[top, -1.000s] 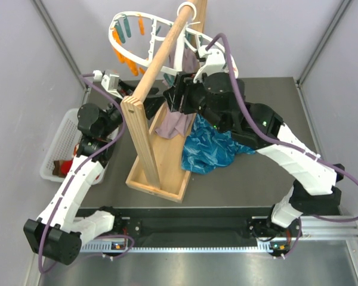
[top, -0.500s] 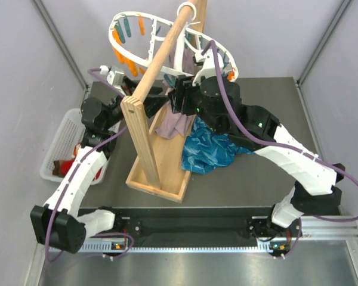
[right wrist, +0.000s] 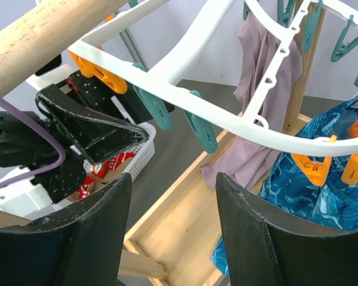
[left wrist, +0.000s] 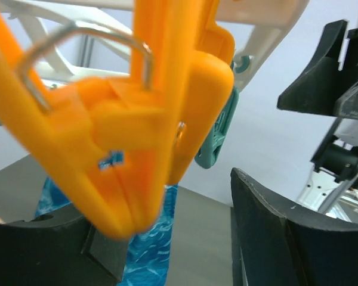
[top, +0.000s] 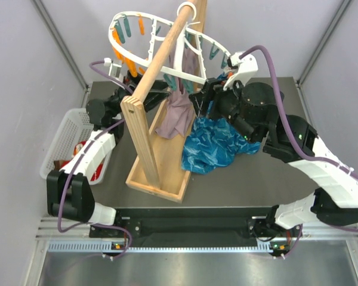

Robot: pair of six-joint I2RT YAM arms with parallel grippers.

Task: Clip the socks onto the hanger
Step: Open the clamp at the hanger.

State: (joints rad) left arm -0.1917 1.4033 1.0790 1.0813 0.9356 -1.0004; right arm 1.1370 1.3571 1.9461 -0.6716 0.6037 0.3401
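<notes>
Socks, red ones (right wrist: pixel 110 162), lie in the white mesh basket (top: pixel 56 143) at far left; the left gripper (left wrist: pixel 167 238) is raised to the hanger (right wrist: pixel 194 42), jaws wide, an orange peg (left wrist: pixel 125 149) between its fingers (left wrist: pixel 268 238), though the blur hides whether they touch it; the hanger hangs on the wooden pole (top: pixel 161 53); a mauve cloth hangs behind it; the right gripper (right wrist: pixel 173 232) hovers beside the ring, jaws apart and empty, near blue cloth (top: pixel 212 146).
</notes>
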